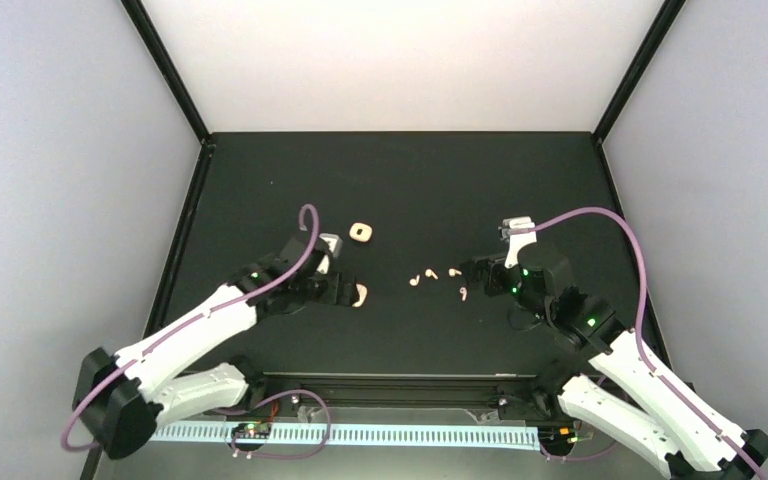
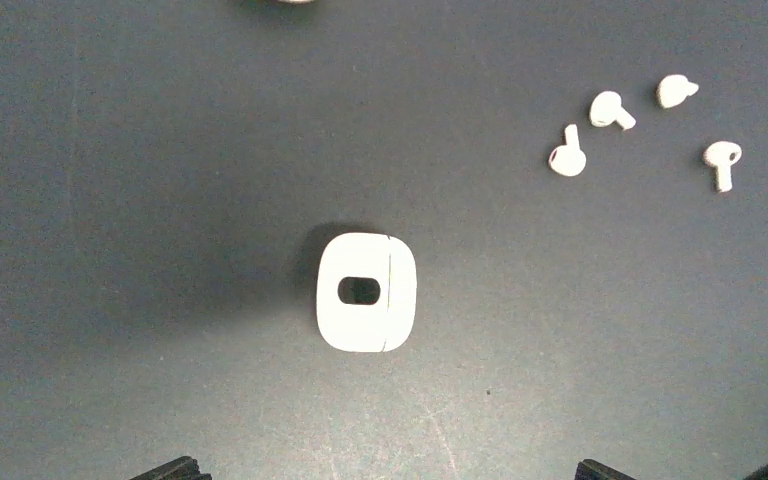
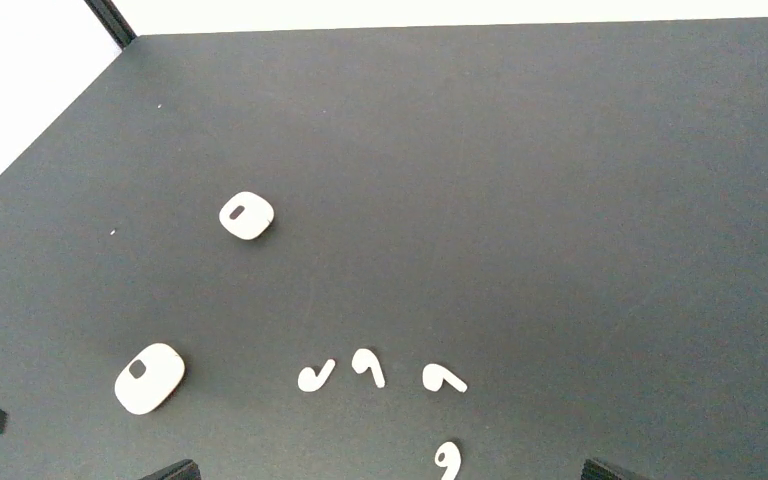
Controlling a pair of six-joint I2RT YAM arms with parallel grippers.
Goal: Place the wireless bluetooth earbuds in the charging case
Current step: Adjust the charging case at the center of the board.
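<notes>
Earbuds [image 2: 608, 107], loose between both parted jaws, nearer the right

1. My left gripper [image 1: 346, 290] sits left of centre, with a cream case [image 1: 361, 296] right at its tip.
2. A second case [image 1: 361, 232] lies above it, apart.
3. Four earbuds [image 1: 455, 273] are scattered at the frame's centre.
4. My right gripper [image 1: 478, 278] is just right of them.

A matte black table [image 1: 410, 180] fills the enclosure, faintly scratched in places. A white back wall [image 1: 400, 60] and pale grey side walls [image 1: 50, 180] surround it, joined by black corner posts [image 1: 164, 65]. A white toothed strip [image 1: 390, 435] runs along the near edge.
</notes>
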